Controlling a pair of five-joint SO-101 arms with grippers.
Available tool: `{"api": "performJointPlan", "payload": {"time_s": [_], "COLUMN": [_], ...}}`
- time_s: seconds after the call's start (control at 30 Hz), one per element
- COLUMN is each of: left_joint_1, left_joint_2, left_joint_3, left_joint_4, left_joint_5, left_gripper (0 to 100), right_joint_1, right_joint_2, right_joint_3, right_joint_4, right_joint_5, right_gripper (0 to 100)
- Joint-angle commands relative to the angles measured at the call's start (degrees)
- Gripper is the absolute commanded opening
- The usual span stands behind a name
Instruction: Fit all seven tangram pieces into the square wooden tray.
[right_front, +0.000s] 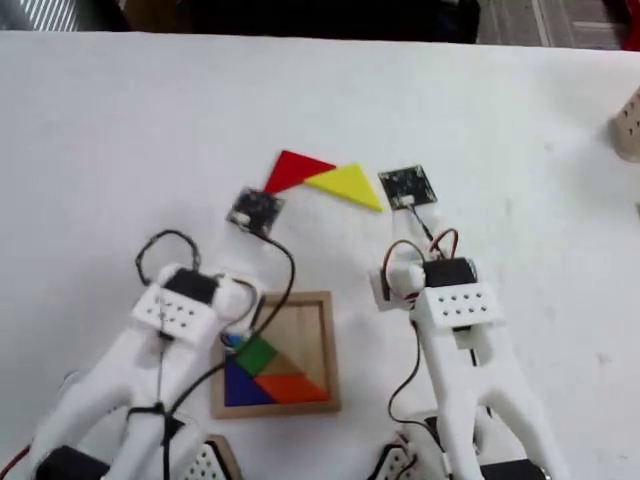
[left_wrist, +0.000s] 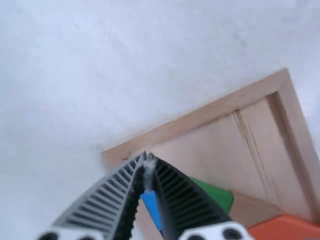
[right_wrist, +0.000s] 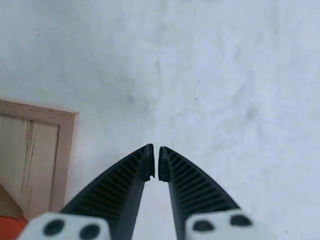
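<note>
The square wooden tray (right_front: 331, 350) lies between my two arms and holds a green piece (right_front: 257, 355), a dark blue triangle (right_front: 240, 386) and an orange piece (right_front: 296, 388). My left gripper (left_wrist: 148, 161) hangs over the tray's rim (left_wrist: 200, 117) near a corner, shut and empty above a small light blue piece (left_wrist: 149, 204); the green piece (left_wrist: 216, 195) lies just behind it. A red triangle (right_front: 293, 170) and a yellow triangle (right_front: 349, 185) touch on the table beyond the tray. My right gripper (right_wrist: 155, 162) is shut and empty over bare table beside the tray (right_wrist: 65, 150).
Black cables loop from the left arm (right_front: 180, 300) across the tray's near-left side. A beige perforated object (right_front: 628, 125) stands at the far right edge. White table stretches around the red and yellow triangles.
</note>
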Motion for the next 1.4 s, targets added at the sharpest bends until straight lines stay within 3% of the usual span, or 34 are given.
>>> {"api": "performJointPlan", "payload": {"time_s": [0.0, 0.27, 0.57, 0.73, 0.93, 1.13, 1.37], "left_joint_1": [0.4, 13.4, 13.5, 13.8, 13.8, 13.6, 12.2], "left_joint_2": [-8.4, -9.8, -9.5, 1.9, 11.4, 11.4, 11.4], "left_joint_3": [2.6, 9.0, 10.4, 8.0, 0.8, 0.8, 0.7], "left_joint_4": [-2.8, -10.6, -10.6, -14.3, -7.3, -2.7, -1.4], "left_joint_5": [-0.5, 0.4, 3.4, 3.5, 3.3, -7.1, -10.0], "left_gripper": [2, 2, 2, 2, 2, 2, 2], "right_joint_1": [0.3, 0.3, 0.3, 0.3, 0.3, 0.3, 0.3], "right_joint_2": [-1.5, -1.5, -1.5, -1.5, -1.5, -1.5, -1.5], "right_joint_3": [-0.4, -0.4, -0.4, -0.4, -0.4, -0.4, -0.4], "right_joint_4": [-1.3, -1.3, -1.3, -1.3, -1.3, -1.3, -1.3], "right_joint_5": [1.0, 1.0, 1.0, 1.0, 1.0, 1.0, 1.0], "right_gripper": [2.0, 2.1, 2.1, 2.1, 1.9, 1.9, 1.9]}}
